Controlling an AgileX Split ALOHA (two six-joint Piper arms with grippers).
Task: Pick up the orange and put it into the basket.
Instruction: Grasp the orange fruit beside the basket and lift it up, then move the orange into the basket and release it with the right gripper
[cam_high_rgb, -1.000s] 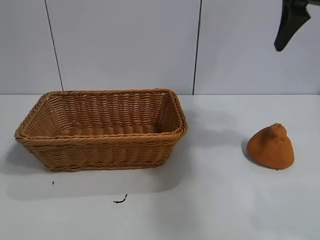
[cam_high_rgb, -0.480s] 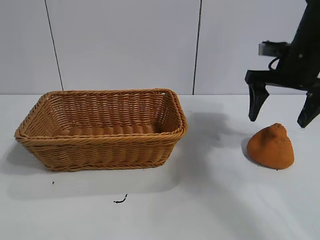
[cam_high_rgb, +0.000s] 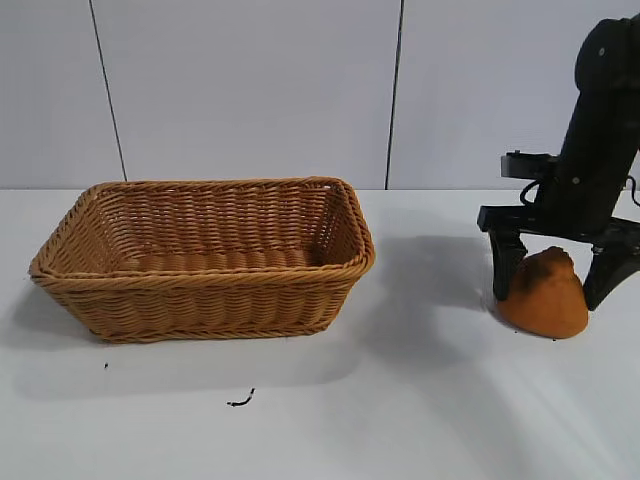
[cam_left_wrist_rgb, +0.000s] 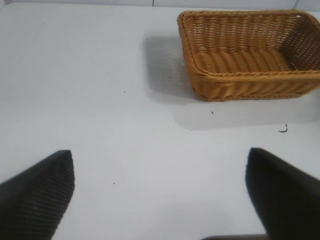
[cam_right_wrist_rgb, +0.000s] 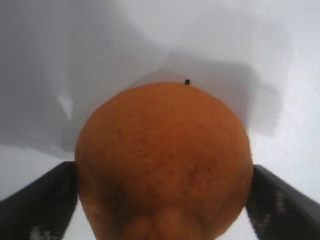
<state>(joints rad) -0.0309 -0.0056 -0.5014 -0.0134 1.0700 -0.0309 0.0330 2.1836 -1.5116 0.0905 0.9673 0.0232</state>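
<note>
The orange (cam_high_rgb: 546, 300) sits on the white table at the right, knobbed top up. My right gripper (cam_high_rgb: 556, 288) has come down over it, open, with one dark finger (cam_high_rgb: 505, 270) on each side of the fruit, low near the table. In the right wrist view the orange (cam_right_wrist_rgb: 162, 145) fills the space between the fingers of the right gripper (cam_right_wrist_rgb: 162, 167). The wicker basket (cam_high_rgb: 200, 272) stands at the left, with nothing in it. My left gripper (cam_left_wrist_rgb: 159, 152) is open over bare table, with the basket (cam_left_wrist_rgb: 250, 76) farther off.
A small dark scrap (cam_high_rgb: 240, 401) lies on the table in front of the basket. A white panelled wall closes the back. Bare table lies between the basket and the orange.
The right arm has come down from the upper right corner, and its open fingers now straddle the orange. The orange and basket have not moved.
</note>
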